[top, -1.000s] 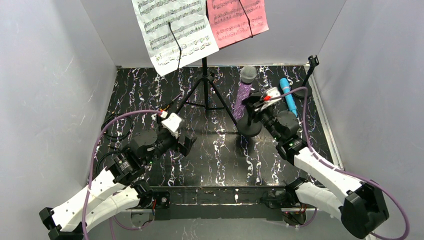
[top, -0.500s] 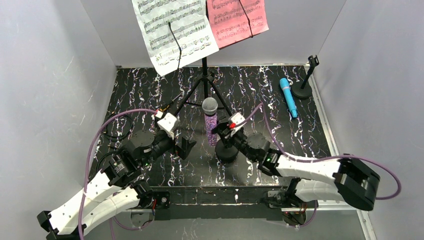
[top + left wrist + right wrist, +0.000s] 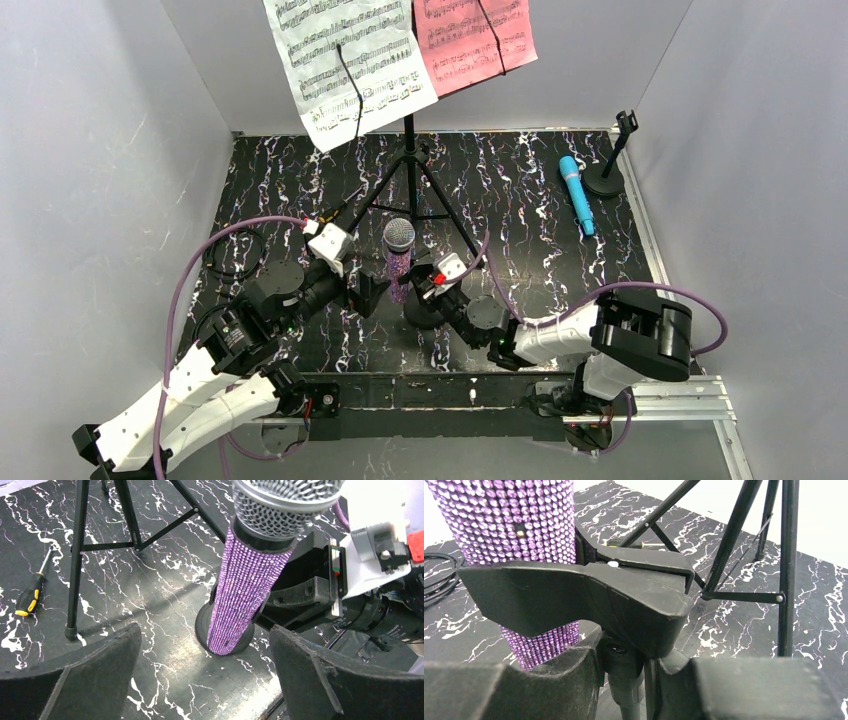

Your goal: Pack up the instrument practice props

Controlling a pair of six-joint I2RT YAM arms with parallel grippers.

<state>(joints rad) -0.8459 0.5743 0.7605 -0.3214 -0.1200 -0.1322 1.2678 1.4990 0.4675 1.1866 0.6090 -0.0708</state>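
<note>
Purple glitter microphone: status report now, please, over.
Left gripper open, empty, facing the purple glitter microphone. Right gripper shut on its black round-based holder. Black tripod close behind.

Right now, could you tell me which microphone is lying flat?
The blue microphone, lying at far right; the purple glitter microphone stands upright in a mic holder.

Purple glitter microphone (image 3: 245,590) upright in holder (image 3: 202,625)

Right hand (image 3: 428,298) swung mic holder (image 3: 201,624) with purple glitter microphone (image 3: 398,265) leftward, now before left hand (image 3: 368,293)
</note>
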